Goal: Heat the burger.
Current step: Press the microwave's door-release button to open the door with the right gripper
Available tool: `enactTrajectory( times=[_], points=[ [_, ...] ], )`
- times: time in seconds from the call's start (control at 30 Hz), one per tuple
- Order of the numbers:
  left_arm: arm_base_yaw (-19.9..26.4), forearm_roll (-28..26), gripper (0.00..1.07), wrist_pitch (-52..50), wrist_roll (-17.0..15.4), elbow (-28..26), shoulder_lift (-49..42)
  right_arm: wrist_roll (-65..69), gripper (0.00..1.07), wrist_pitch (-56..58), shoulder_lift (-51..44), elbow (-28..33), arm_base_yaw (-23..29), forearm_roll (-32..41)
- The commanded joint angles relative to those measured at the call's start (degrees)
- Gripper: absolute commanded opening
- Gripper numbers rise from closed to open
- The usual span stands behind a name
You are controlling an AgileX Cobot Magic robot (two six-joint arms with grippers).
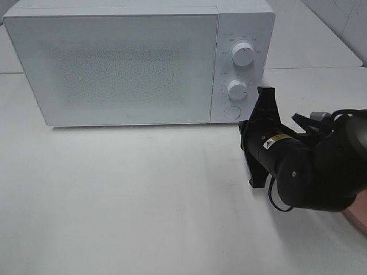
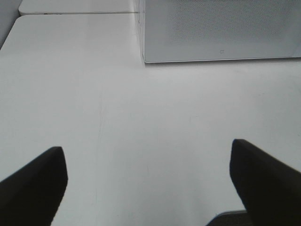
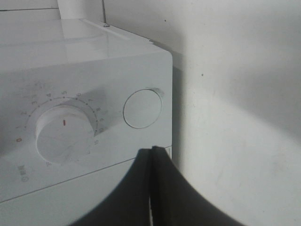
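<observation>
Right hand (image 3: 153, 153) closed near microwave (image 1: 143, 7) button (image 3: 142, 108); left hand (image 2: 146, 153) spread wide, empty; door (image 1: 114, 63) frosted, interior hidden.

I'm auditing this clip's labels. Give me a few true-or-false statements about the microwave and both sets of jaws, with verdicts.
1. The microwave door is open. False: it is closed.
2. The right jaws are shut, close to the round button. True.
3. The left jaws are clamped on something. False: they stand open above the bare table, empty.
4. The microwave's panel carries an upper knob and a lower knob. True.
</observation>
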Motion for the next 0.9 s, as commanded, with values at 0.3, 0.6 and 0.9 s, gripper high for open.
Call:
enactTrajectory(
  times=[0.3, 0.6, 0.9],
  points=[
    [-0.1, 0.2, 0.89, -0.8, -0.1, 0.1, -1.0, 0.3, 0.00, 4.3, 4.6, -8.1, -5.0, -5.3],
    [-0.1, 0.2, 0.89, -0.8, -0.1, 0.1, -1.0, 0.4, 0.00, 5.0, 7.9, -11.4, -5.6, -5.7],
    [-0.1, 0.2, 0.89, -0.8, -0.1, 0.1, -1.0, 0.2, 0.00, 5.5, 10.1, -14.6, -5.6, -5.0]
  ],
)
